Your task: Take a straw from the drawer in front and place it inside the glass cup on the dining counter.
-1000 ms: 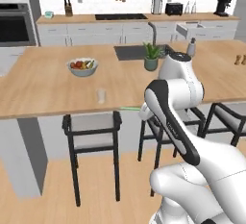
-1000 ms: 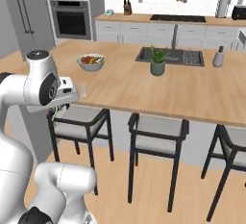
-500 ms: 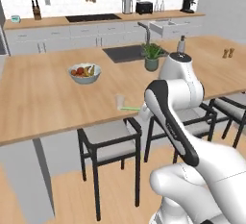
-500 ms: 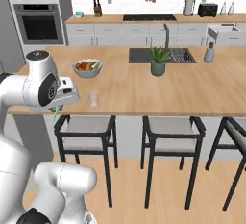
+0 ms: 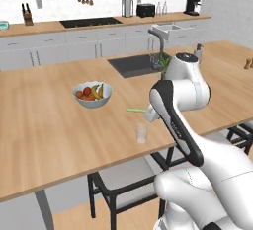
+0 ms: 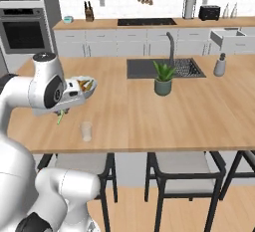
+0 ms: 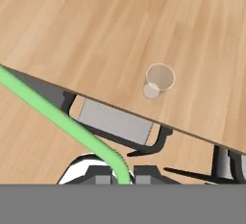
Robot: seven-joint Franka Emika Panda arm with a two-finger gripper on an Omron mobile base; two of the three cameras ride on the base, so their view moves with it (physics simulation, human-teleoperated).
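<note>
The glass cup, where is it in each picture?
Left base view: the glass cup stands near the dining counter's front edge, right of centre, below the fruit bowl.
Right base view: left of centre, near the front edge.
Hand view: right of centre.
Shared landmark: the counter's front edge.

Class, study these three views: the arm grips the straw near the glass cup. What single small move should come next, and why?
Probably carry the straw forward until it hangs over the glass cup. The gripper is shut on the straw, but the cup stands empty ahead near the dining counter edge, not yet beneath it.
</note>
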